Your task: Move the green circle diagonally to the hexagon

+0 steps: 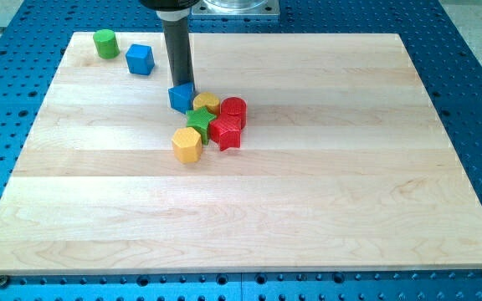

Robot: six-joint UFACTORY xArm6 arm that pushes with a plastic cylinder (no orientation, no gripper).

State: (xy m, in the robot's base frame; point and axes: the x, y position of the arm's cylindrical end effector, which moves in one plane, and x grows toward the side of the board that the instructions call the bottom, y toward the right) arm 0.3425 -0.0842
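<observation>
Pale wooden board (325,209) on a blue perforated bench: my tip (181,86), a bare rod holding nothing, touches a blue block (181,98) at the cluster's edge. Yellow hexagon (187,145) lies below. Green circle (105,43) sits well apart, upper left, unpushed.

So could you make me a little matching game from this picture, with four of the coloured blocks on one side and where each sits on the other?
Things:
1. green circle
2. yellow hexagon
3. green star
4. blue block by my tip

Places:
A. in the middle of the cluster, between the yellow and red blocks
B. top-left corner of the wooden board, beside a blue cube
C. right under the dark rod, at my tip
D. bottom-left edge of the cluster, nearest the view's bottom

Pairs: 1-B, 2-D, 3-A, 4-C
</observation>
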